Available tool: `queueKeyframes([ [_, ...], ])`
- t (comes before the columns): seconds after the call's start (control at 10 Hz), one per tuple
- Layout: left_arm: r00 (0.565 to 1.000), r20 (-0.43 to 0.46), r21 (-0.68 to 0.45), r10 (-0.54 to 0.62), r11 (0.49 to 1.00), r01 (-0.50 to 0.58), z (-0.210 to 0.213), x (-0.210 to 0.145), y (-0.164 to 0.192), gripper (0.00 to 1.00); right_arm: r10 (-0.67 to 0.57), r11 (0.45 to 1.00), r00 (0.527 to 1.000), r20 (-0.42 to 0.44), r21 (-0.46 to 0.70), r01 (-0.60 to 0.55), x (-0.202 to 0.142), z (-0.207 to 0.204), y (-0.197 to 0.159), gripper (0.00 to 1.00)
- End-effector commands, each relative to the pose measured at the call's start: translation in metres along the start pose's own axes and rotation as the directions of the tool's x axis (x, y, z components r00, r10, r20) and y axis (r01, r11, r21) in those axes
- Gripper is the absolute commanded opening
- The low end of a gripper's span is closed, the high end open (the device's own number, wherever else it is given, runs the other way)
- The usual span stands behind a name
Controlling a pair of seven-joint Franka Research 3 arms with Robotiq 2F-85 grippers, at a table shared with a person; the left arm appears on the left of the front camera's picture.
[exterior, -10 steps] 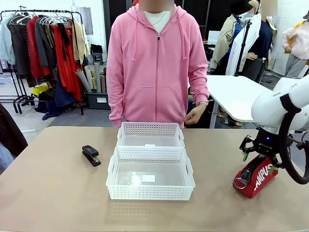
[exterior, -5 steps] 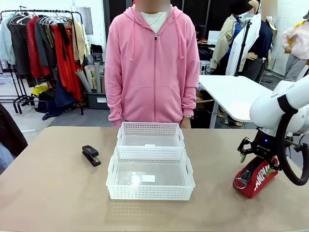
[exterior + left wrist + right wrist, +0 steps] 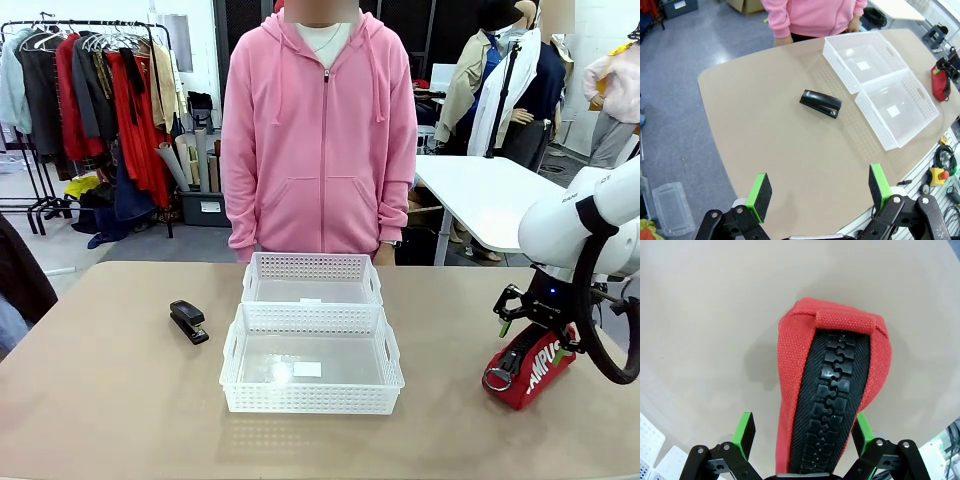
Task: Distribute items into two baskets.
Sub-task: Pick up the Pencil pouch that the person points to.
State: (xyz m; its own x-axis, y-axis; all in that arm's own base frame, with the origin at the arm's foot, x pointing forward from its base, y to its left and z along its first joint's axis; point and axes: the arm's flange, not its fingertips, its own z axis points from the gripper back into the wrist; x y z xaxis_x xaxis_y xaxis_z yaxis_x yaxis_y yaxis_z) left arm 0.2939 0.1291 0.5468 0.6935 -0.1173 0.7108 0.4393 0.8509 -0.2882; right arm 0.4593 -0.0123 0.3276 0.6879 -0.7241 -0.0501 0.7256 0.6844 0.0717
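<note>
The right gripper (image 3: 805, 432) straddles the red CAMPUS pouch (image 3: 530, 368) lying at the right side of the table (image 3: 100, 400) — jaws open, a green pad on each side of it. The left gripper (image 3: 819, 190) hangs high, spread wide, holding nothing — the black stapler (image 3: 188, 321) lies left of the two white baskets (image 3: 312, 398).

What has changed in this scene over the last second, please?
The person's arm dropped to the side. The right end effector stayed open astride the red pouch, not gripping it. The stapler, near basket and far basket stayed put.
</note>
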Motion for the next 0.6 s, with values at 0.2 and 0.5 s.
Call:
queueKeyframes([
  [0.2,1.0,0.002,-0.001,-0.002,1.0,0.002,-0.0001,0.0,0.0001,1.0,-0.011,1.0,1.0,0.002,-0.016,0.011,0.0022,-0.0013,-0.002,0.43],
  [0.5,1.0,0.002,-0.001,-0.002,1.0,0.002,-0.0001,0.0,0.0001,1.0,-0.022,1.0,1.0,0.005,-0.004,0.022,0.0011,0.0017,-0.0012,0.0],
])
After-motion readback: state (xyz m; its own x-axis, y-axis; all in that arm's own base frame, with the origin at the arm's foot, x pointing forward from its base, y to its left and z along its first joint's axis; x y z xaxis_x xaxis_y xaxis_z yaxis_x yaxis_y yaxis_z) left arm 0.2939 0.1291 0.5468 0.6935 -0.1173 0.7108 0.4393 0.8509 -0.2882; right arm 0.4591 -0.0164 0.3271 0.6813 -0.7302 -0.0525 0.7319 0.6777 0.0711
